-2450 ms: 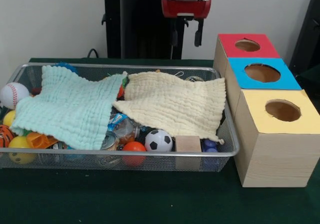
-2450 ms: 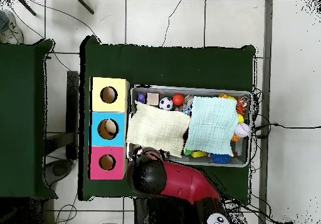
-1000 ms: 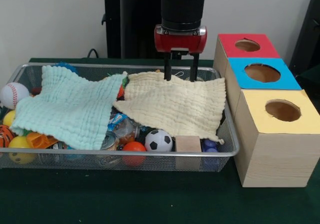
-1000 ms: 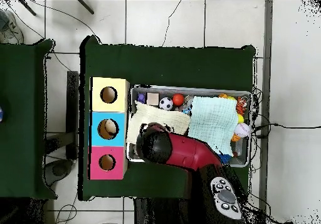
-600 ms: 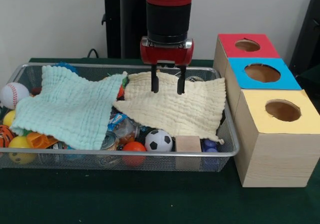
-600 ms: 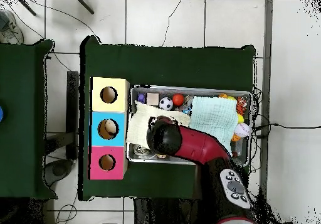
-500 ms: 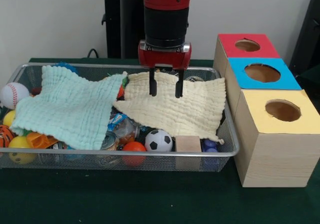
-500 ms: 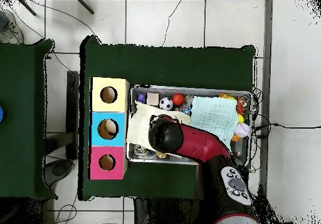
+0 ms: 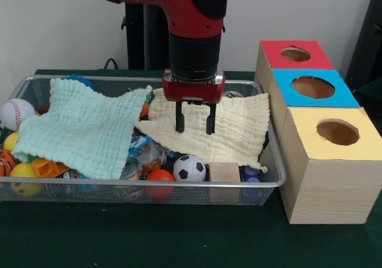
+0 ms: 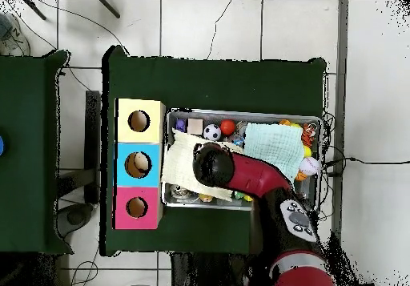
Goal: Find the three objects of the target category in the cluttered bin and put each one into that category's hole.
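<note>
The gripper (image 9: 194,126) hangs over the yellow cloth (image 9: 230,131), jaws fully open and empty, tips just above the fabric or barely brushing it, I cannot say which; that cloth lies in the bin (image 9: 271,160) at the end next to the boxes (image 9: 325,184), and a green cloth (image 9: 83,128) covers most of the other end; the step in hand looks like lifting the yellow cloth to see beneath it; to do that well I would pinch a raised fold near the cloth's middle, close firmly on fabric only, lift straight up and carry it clear of the boxes' holes, minding that a trailing corner could drag small things over the bin's rim; the task's three things cannot be named from here, since the category is not given and much lies buried; beside the yellow cloth a soccer ball (image 9: 189,168), an orange ball (image 9: 160,176), a wooden block (image 9: 224,172) and a can (image 9: 128,171) show, and a baseball (image 9: 16,113) past the green cloth; from overhead the arm (image 10: 240,175) covers the bin's middle and the gripper itself.
</note>
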Controlling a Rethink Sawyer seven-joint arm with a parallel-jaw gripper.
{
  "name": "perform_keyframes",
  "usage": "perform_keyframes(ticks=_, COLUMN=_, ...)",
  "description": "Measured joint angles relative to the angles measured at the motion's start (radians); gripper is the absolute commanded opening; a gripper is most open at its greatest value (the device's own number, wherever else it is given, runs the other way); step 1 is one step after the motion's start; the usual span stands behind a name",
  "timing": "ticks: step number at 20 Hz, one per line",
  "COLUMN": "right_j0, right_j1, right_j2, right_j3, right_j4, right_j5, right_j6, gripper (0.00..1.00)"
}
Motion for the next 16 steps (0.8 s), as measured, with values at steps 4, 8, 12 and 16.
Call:
perform_keyframes(ticks=4, right_j0=0.0, right_j1=0.028, right_j2=0.009, right_j3=-0.009, right_j4=-0.001, right_j5=0.0, right_j6=0.0, gripper=1.0)
perform_keyframes(ticks=8, right_j0=0.0, right_j1=0.035, right_j2=0.026, right_j3=-0.009, right_j4=-0.001, right_j5=-0.004, right_j6=0.0, gripper=1.0)
perform_keyframes(ticks=12, right_j0=0.004, right_j1=0.051, right_j2=0.04, right_j3=-0.009, right_j4=-0.001, right_j5=-0.015, right_j6=0.0, gripper=1.0)
perform_keyframes(ticks=16, right_j0=0.006, right_j1=0.07, right_j2=0.05, right_j3=-0.01, right_j4=-0.001, right_j5=-0.024, right_j6=0.0, gripper=1.0)
